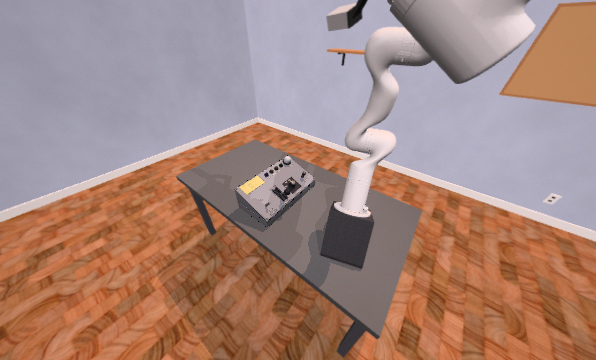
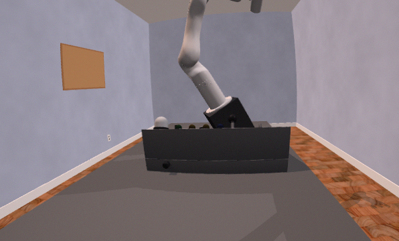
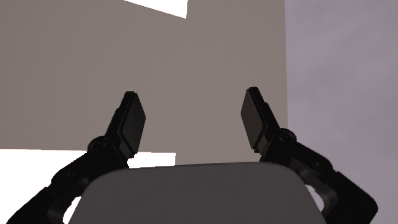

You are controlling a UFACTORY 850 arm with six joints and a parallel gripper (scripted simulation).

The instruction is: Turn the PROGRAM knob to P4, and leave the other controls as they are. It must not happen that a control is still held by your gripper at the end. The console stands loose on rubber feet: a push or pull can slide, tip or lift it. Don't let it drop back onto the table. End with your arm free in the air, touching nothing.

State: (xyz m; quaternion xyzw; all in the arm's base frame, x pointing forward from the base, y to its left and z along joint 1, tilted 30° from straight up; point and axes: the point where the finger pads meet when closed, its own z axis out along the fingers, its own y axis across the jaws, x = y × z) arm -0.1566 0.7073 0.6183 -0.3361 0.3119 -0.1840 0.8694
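The dark grey rectangular table (image 1: pixel 258 150) carries the white jointed arm (image 1: pixel 373 130), reared way up, on its black block pedestal (image 1: pixel 328 250). The grey slanted console (image 1: pixel 250 207) sits at the pedestal's 10 o'clock. The black two-finger gripper (image 3: pixel 192 120) is spread wide, empty, aimed at the ceiling. So we're pre-approach. I can't tell which knob is PROGRAM. Next: swing down, come in gently.
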